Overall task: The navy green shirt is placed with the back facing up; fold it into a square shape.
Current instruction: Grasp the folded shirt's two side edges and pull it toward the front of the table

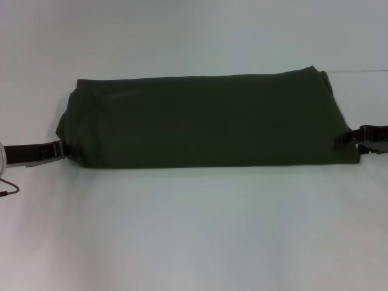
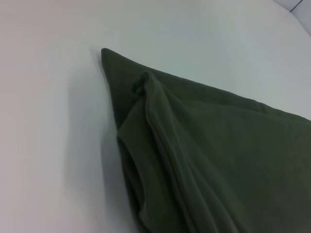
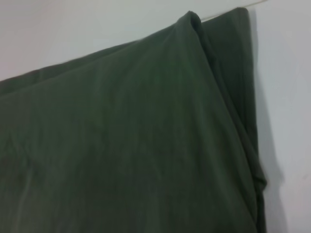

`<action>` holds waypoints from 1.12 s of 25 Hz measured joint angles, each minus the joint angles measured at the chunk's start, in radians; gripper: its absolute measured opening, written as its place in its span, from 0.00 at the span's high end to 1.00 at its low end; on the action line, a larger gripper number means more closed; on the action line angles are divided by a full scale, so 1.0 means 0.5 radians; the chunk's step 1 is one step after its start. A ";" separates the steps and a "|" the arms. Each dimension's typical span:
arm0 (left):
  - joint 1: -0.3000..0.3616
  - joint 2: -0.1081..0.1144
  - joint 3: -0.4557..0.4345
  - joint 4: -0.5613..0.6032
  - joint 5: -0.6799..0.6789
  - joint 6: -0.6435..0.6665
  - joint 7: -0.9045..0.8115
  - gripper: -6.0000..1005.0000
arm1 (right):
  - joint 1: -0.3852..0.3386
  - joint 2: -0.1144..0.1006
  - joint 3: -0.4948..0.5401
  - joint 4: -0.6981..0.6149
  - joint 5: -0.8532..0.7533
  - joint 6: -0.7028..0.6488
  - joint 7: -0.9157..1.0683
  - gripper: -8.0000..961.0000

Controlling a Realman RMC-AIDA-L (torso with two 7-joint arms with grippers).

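Both end effectors are set at the short ends of the navy green shirt [image 1: 203, 120]: the left end effector [image 1: 57, 151] at the lower left corner of the cloth, the right end effector [image 1: 350, 140] at the lower right corner. The left one is shut and the right one open; whether the left one holds fabric cannot be told, since the fingertips are hidden by the dark cloth in the head view and are not shown in the wrist views.

The shirt is laid across the middle of the frame as a long flat band, already folded lengthwise; stacked layers are seen at its ends in both wrist views. Its long axis runs left to right across the picture, with the short ends pointing to the left and right edges. No lettering is visible on the upper face. The left end is bunched and rounded, while the right end is squarer.

The step in hand is judged to be the taking of both lower corners, by which the lower long edge can be moved or straightened. For the next move, the right end effector would need to close on the lower right corner while the left stays shut at the lower left.

The white bench [image 1: 194, 236] lies beneath.
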 joint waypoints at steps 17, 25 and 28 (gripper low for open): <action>-0.006 0.003 -0.001 0.005 0.001 0.022 -0.003 0.99 | -0.014 0.058 -0.021 0.009 -0.002 0.112 -0.053 0.31; -0.006 0.003 -0.008 0.006 0.002 0.022 -0.004 0.99 | -0.016 0.058 -0.020 0.009 -0.002 0.112 -0.053 0.59; -0.006 0.003 -0.009 0.006 0.001 0.022 -0.004 0.99 | -0.019 0.051 -0.022 0.017 -0.001 0.112 -0.055 0.63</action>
